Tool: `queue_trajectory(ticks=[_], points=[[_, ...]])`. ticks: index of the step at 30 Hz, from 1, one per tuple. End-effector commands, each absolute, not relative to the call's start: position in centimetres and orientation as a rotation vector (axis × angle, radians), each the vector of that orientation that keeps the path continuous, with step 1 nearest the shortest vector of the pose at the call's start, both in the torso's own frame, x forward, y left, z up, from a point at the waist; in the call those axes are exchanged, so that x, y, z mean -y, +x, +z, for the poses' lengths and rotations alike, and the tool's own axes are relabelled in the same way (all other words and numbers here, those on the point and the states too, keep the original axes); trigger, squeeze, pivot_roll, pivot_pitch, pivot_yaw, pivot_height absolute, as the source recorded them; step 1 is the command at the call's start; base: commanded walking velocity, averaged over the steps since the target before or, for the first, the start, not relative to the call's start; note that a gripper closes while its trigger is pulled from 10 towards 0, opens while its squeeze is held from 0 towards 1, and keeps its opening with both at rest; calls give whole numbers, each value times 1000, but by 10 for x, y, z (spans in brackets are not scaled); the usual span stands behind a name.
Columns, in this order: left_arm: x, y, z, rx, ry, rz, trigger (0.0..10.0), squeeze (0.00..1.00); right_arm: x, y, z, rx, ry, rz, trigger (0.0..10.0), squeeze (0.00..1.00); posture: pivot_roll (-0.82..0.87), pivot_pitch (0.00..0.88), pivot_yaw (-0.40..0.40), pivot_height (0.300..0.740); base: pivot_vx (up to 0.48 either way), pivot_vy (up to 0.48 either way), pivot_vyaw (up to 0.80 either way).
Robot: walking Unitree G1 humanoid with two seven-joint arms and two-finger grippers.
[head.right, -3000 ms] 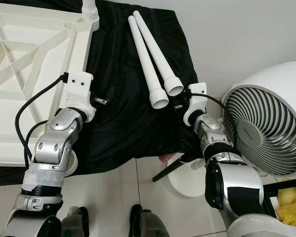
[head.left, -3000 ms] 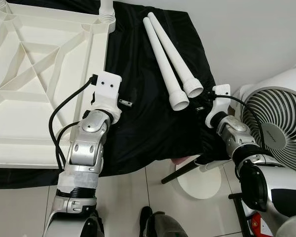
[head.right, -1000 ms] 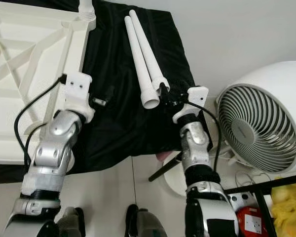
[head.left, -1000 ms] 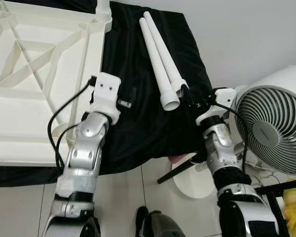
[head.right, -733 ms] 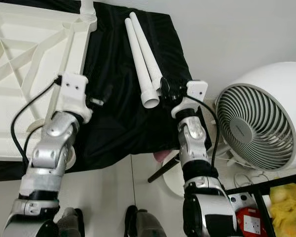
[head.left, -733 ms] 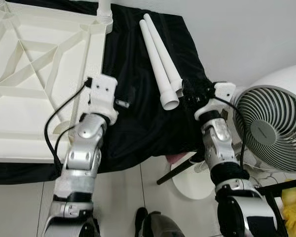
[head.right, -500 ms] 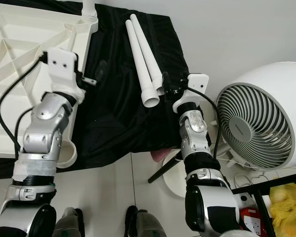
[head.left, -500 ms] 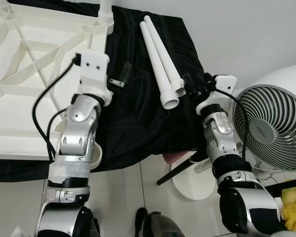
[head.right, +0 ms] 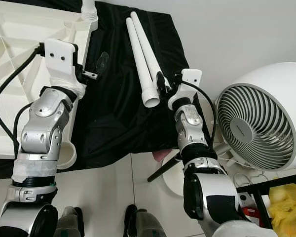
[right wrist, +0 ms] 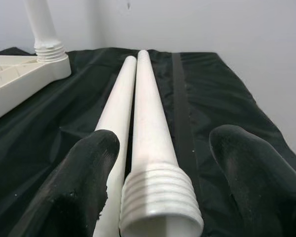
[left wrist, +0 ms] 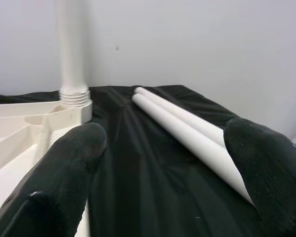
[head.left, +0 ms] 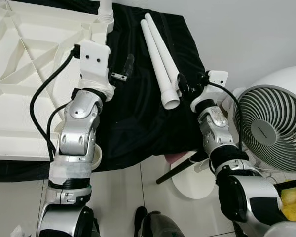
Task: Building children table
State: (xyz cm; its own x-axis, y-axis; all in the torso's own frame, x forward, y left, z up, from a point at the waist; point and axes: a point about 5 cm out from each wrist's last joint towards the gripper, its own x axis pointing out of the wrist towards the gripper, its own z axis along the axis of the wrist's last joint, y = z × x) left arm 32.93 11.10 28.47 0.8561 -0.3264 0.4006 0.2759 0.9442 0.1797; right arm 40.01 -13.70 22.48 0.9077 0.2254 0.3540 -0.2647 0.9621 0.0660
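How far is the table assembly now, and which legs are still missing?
Done: two legs stand screwed into corners of the upturned white tabletop. In hand: the right gripper is open around the threaded end of the nearer of two loose legs on the black cloth, not yet closed. The left gripper hovers open beside the tabletop. Left: gripping and fitting both loose legs; the near left corner is out of frame.

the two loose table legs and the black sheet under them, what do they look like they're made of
The table legs look like hollow moulded plastic, matte off-white: the near end shows moulded screw threads and an open bore. The black sheet looks like thin woven synthetic fabric, perhaps nylon or polyester, with a slight sheen, soft creases and a stitched seam; the exact fibre cannot be told.
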Motion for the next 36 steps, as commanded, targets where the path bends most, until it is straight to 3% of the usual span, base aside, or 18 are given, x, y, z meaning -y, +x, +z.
queue_trajectory(ticks=[1,22,36], points=[[-106,326,281,426,113,-308,10000,0,145,402,223,331,112,234,10000,0,151,292,-190,740,0,0,0],[-104,310,278,365,109,-318,10000,0,142,404,219,285,111,283,10000,0,132,408,-181,740,0,0,0],[-105,305,278,343,98,-301,10000,0,138,408,227,281,107,334,10000,0,139,420,-188,740,0,0,0]])
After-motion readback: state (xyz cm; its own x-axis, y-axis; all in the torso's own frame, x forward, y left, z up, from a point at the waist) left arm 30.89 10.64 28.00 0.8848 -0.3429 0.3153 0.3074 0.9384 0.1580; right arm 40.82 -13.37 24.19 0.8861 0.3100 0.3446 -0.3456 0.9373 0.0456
